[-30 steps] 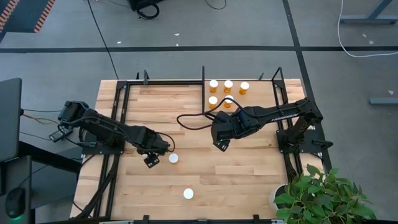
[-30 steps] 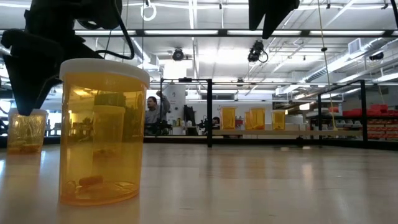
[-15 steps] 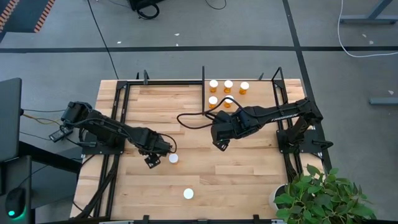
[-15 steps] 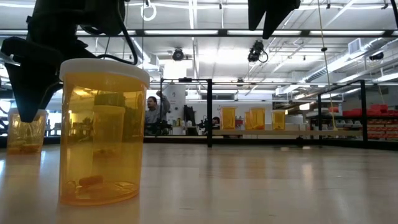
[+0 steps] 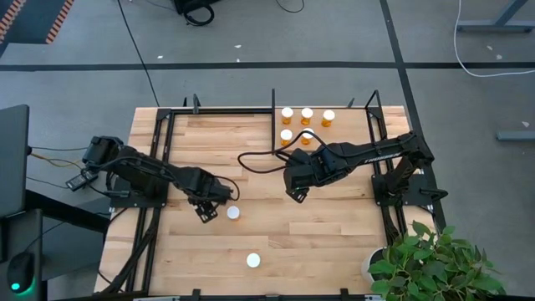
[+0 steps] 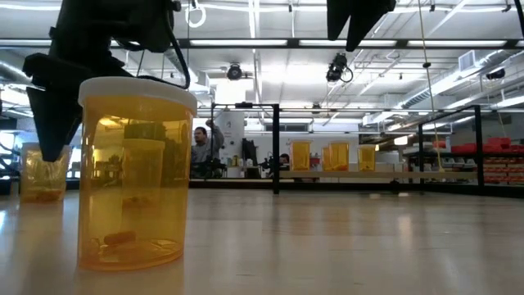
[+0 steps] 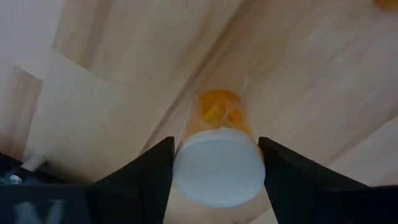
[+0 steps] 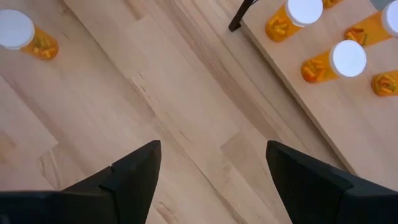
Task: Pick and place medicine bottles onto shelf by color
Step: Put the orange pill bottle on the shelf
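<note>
A medicine bottle (image 5: 233,213), orange with a white cap, stands upright on the planked tabletop. My left gripper (image 5: 206,211) is open and points down over it. In the left wrist view the two fingers stand on either side of its white cap (image 7: 216,165). A second bottle (image 5: 253,261) stands near the table's near edge and looms large in the low view (image 6: 135,172). Several more bottles (image 5: 307,114) stand on the pale shelf (image 5: 343,138) at the far right. My right gripper (image 5: 296,196) hangs open above mid-table, holding nothing (image 8: 214,146). My left gripper (image 7: 216,143) comes at the bottle from above, one finger (image 7: 152,180) on each side of the cap (image 7: 216,186). The finger edges meet the cap's outline in the wrist view, but I cannot tell whether they touch it. The bottle stands upright on the table.
Black metal bars (image 5: 273,104) edge the shelf, and one post (image 8: 239,15) shows in the right wrist view. A black cable (image 5: 259,157) loops over the table by the right arm. A potted plant (image 5: 426,259) sits off the near right corner. People show in the room behind (image 6: 199,147).
My left gripper has moved toward the table's right, closing in on the bottle, and now stands around its cap. The right arm has kept still.
</note>
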`<state>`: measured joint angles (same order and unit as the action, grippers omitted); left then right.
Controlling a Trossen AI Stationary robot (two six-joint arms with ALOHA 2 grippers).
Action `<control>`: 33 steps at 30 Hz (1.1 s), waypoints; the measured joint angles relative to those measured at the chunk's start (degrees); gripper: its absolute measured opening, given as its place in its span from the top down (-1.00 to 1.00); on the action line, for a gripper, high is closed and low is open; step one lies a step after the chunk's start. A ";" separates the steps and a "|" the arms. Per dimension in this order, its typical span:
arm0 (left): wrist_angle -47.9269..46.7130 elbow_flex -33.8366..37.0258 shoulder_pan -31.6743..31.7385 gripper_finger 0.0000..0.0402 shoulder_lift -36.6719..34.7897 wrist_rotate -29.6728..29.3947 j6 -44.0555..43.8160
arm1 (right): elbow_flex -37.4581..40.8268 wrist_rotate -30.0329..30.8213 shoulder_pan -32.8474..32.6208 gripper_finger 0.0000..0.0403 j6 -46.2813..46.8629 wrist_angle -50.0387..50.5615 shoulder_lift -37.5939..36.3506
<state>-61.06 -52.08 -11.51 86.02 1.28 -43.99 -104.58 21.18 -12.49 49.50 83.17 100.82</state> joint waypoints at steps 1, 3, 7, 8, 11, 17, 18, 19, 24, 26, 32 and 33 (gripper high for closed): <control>0.02 -0.02 0.68 -0.09 -0.02 -0.02 0.81 | 0.00 -0.01 0.00 -0.48 0.05 0.32 0.00; 0.09 -0.05 2.15 -0.13 -0.01 -0.12 2.17 | 0.01 -0.26 0.00 -0.48 0.81 1.51 0.00; 0.10 -2.09 5.22 -0.16 0.00 0.17 5.95 | 0.02 -2.13 -0.07 -0.48 2.36 4.26 -0.42; 0.30 -3.00 6.00 -0.15 0.00 0.21 7.23 | 0.03 -2.46 -0.09 -0.48 2.81 4.71 -0.85; 2.76 -6.12 8.53 -0.11 0.00 0.22 11.31 | 0.03 -2.57 -0.31 -0.48 4.11 5.92 -2.72; 3.78 -15.67 14.08 -0.09 5.48 -0.50 20.78 | 0.07 -1.35 -0.84 -0.48 8.38 6.86 -7.81; 3.46 -17.88 14.84 -0.10 7.14 -0.58 22.43 | 0.05 -1.17 -0.83 -0.48 9.27 6.93 -8.89; 2.75 -20.30 15.43 -0.12 8.98 -0.63 24.07 | 0.05 -1.13 -0.83 -0.48 10.27 6.87 -10.03; -2.24 -35.15 16.99 -0.13 19.88 -1.13 31.30 | 0.05 -1.08 -0.79 -0.48 14.03 6.87 -15.08; -3.42 -41.48 17.15 -0.11 24.04 -1.39 33.16 | 0.05 -1.08 -0.79 -0.48 15.29 6.89 -16.68; -6.65 -59.44 17.17 -0.13 35.18 -1.65 36.30 | 0.05 1.54 0.06 -0.48 15.89 6.87 -19.75; -7.06 -61.95 17.13 -0.14 36.78 -1.65 36.34 | 0.05 1.54 0.39 -0.48 15.89 6.87 -19.96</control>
<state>-68.12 -114.02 5.62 122.80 -0.37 -7.65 -104.53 22.72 -12.10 65.39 90.04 80.85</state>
